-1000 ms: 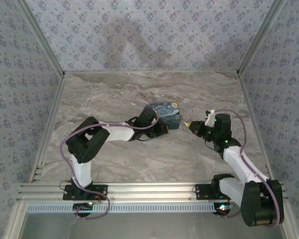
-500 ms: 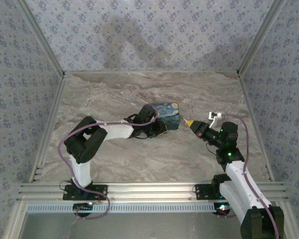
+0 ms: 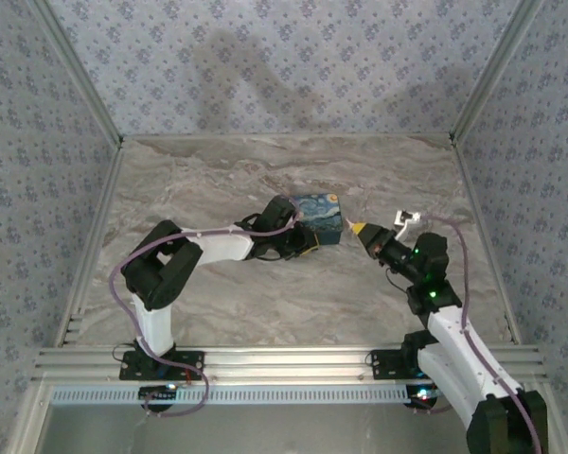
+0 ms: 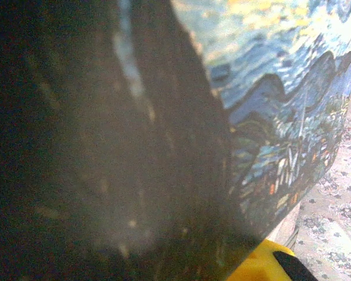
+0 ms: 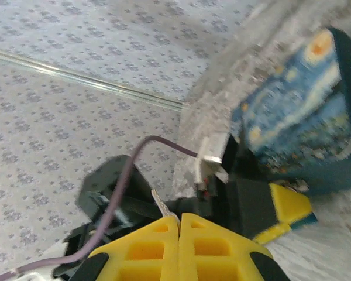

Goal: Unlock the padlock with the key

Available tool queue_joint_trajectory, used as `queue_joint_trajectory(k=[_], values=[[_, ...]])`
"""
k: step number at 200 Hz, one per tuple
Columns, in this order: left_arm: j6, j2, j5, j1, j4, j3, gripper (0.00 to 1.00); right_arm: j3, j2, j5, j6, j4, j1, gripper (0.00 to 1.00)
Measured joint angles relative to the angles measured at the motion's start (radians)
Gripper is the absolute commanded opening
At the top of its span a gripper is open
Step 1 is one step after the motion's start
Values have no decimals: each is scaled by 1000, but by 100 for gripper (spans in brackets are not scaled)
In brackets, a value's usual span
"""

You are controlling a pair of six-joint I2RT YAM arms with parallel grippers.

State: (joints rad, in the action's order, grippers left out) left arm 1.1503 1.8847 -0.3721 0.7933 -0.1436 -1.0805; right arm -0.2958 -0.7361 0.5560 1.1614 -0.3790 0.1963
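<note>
Unlocking seems yet to start: the right tool [image 3: 360,230], pinched shut on what looks like the key [image 5: 159,206], hovers near the box [image 3: 320,213] mid-counter; the left tool [image 3: 308,246] is nearly shut.

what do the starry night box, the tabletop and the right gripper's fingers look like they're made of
Starry-night box: printed cardboard or tin, hard to tell which; the painting covers only its top with a slight sheen.
Tabletop: marble-look grey-brown veining, matte; may be laminate rather than stone.
Right gripper's fingers: yellow moulded plastic, matte, with recessed pockets.
</note>
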Motion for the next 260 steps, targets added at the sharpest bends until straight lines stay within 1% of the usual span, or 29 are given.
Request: queue_joint_trajectory(k=[46,76,101,121,140,227,260], values=[[5,0,-10,-2,6,-8,15,129,-126,-149,83,-75,156,0],[12,0,-10,-2,6,-10,15,146,-246,-225,115,-166,245,0],[16,-2,-10,-2,6,-10,15,146,-372,-254,140,-273,287,0],[22,-6,-11,-2,5,-10,15,146,-455,-267,159,-341,304,0],[28,-11,-19,-2,-2,-10,15,146,-500,-277,175,-392,309,0],[66,-13,-34,-2,-87,7,15,139,-640,-283,246,-572,311,0],[69,-21,-33,-2,-113,25,15,138,-663,-283,269,-616,311,0]])
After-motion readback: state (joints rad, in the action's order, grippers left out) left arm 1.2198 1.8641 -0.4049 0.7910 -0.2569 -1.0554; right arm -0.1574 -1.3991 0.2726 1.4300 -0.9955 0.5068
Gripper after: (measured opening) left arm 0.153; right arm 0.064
